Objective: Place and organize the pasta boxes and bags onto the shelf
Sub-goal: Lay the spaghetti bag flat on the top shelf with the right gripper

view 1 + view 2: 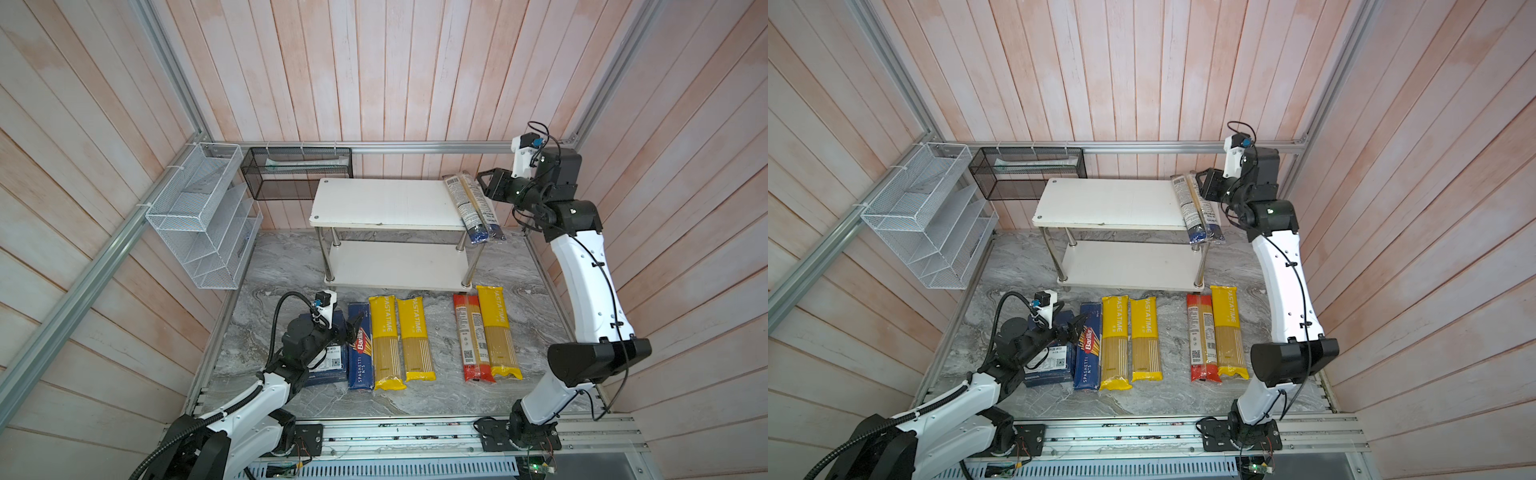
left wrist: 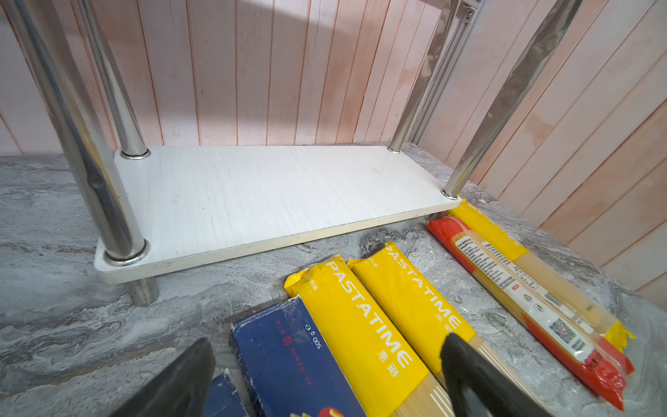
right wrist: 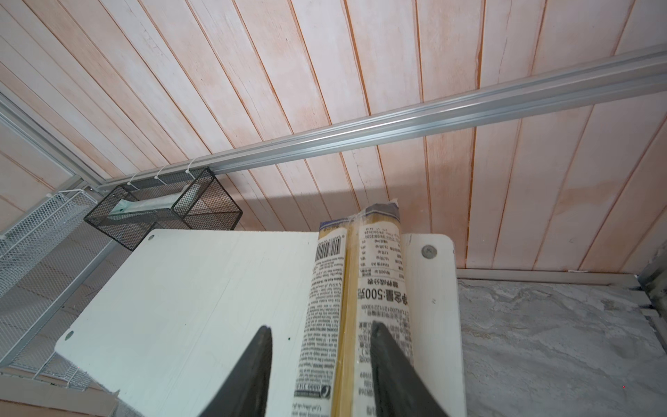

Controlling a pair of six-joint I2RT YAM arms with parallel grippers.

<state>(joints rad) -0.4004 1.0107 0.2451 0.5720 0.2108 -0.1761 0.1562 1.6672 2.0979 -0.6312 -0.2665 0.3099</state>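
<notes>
Shelf (image 1: 374, 203), frame right: blue bag (image 1: 471, 205) laid, right gripper (image 3: 321, 326) released. Lower frame: boxes (image 1: 360, 345), four bags (image 1: 386, 340) unplaced; left gripper (image 2: 328, 341) spread, empty.

Pink plank walls (image 1: 374, 62) enclose a grey marbled floor (image 1: 436, 401); at upper left in both top views hang a white wire rack (image 1: 199, 216) and black mesh basket (image 1: 297, 172).

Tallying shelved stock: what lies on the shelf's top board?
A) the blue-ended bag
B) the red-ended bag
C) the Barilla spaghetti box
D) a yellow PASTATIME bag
A: the blue-ended bag lies at the right end of the shelf, on its top board, overhanging the front edge.
</notes>
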